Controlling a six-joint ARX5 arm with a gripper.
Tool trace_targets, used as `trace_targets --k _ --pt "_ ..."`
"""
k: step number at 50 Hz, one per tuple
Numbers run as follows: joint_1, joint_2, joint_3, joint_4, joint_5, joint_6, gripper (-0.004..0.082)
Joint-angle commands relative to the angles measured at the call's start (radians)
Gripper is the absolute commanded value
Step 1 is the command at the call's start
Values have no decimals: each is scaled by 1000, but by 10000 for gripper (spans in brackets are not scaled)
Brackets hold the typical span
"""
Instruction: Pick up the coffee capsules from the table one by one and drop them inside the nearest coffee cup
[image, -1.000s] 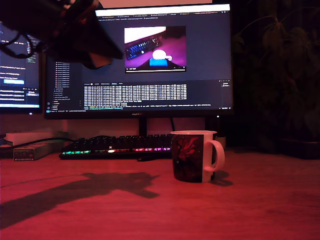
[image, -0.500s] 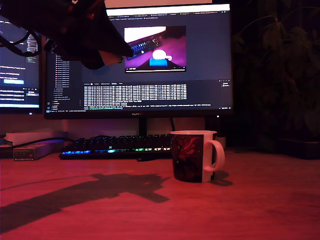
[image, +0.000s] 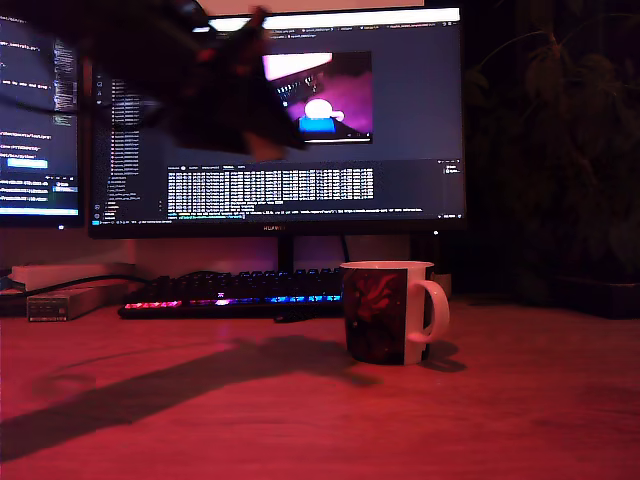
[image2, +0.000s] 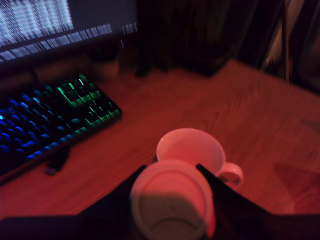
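- My gripper (image2: 172, 200) is clenched on a coffee capsule (image2: 172, 202): in the wrist view the two dark jaws sit against either side of it, and its round pale face points at the camera.
- In the same view the capsule hangs above the coffee cup (image2: 192, 150), overlapping the near part of the cup's rim.
- I see straight into the cup from there: the inside is pale and smooth, and I make out nothing lying in it.
- In the exterior view the gripper (image: 245, 110) is a dark, blurred mass high up in front of the monitor (image: 300, 120), well above the table (image: 320, 420) and to the exterior view's left of the cup.
- The coffee cup (image: 385, 312) stands upright on the table, its white loop handle turned to the exterior view's right, its dark wrap showing red swirling shapes under a white rim.
- A backlit keyboard (image: 235, 292) lies behind the cup, toward the exterior view's left, apart from it.
- The monitor shows rows of small text and an inset video window; none of the writing is large enough for me to read.
- A second screen (image: 38, 120) at the exterior view's left edge also carries text I cannot read.
- A dark leafy plant (image: 560, 130) stands at the exterior view's right.
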Motion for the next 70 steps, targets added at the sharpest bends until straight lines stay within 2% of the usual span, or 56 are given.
trace_targets --k 1,12,18,30,38,55,70 --pt "-10 41 33 -12 13 9 236" --pt "-14 127 151 -103 22 20 236" --pt "-16 161 193 -137 41 31 236" --pt "-40 238 270 -192 42 33 236" --pt "-63 304 341 -253 42 58 236" --pt "-92 457 518 -416 42 83 236" --pt "-101 516 559 -508 41 95 236"
